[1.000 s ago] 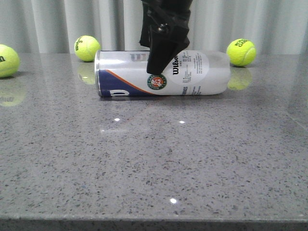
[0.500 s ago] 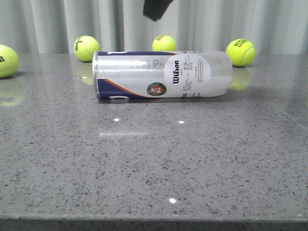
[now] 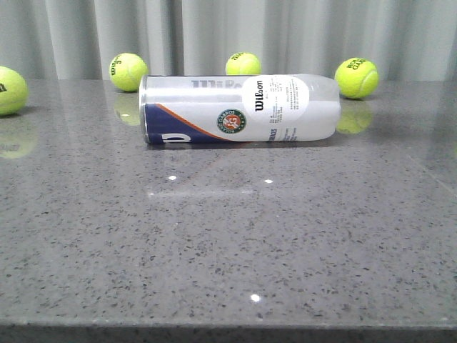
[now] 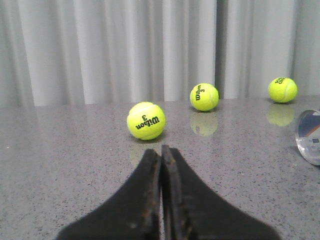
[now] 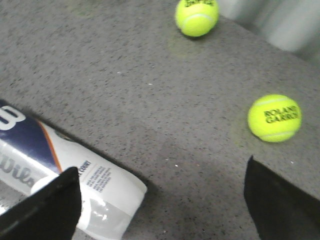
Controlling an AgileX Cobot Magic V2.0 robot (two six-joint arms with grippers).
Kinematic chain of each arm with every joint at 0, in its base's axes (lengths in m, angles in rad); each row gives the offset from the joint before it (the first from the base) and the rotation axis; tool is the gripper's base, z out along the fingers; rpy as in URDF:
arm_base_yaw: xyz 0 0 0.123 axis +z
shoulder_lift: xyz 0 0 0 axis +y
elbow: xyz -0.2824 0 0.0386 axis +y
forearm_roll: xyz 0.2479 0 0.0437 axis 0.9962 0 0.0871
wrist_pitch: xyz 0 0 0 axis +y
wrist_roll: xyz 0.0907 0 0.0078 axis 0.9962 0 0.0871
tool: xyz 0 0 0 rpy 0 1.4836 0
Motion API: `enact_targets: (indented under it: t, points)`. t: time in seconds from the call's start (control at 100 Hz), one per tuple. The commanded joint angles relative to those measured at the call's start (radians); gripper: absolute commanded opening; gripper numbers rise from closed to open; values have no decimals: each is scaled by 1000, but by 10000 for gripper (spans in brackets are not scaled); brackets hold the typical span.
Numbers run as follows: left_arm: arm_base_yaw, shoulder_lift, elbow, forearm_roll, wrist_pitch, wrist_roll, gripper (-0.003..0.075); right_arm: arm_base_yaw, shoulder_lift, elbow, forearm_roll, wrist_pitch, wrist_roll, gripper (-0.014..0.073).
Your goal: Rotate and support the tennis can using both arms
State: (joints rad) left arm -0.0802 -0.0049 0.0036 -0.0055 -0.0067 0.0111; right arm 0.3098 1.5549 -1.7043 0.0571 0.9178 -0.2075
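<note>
The left gripper [image 4: 161, 150], tapered and black, is clenched on nothing. The tennis can [image 3: 239, 109], a frosted plastic tube with a silver rim, lies on its side toward the far edge of the speckled grey bench [image 3: 228, 250], whose near half is bare. The right gripper [image 5: 165, 200] is spread wide above it.

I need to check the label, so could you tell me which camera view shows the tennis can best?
The front view: the tennis can lies on its side, fully visible, label facing the camera. The left wrist view catches only its silver rim at the frame edge; the right wrist view shows part of its label and its clear end.
</note>
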Motion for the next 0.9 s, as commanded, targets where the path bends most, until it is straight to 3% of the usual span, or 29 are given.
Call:
enact_targets:
  t: [0.0,0.28,0.53,0.89]
  points:
    - [2,-33,42,-1,-77,-11,-20,-47,-120,82,-10,-148,36,645]
    - [2,-33,42,-1,-77,-11,-20,-168,-411,479,-10,-404,103,645]
    - [2,-33,42,-1,-77,-11,-20,-205,-692,829,-10,-607,140,645]
    - [2,-33,42,-1,-77,-11,-20,-205,-1059,1167,3,-717,158,645]
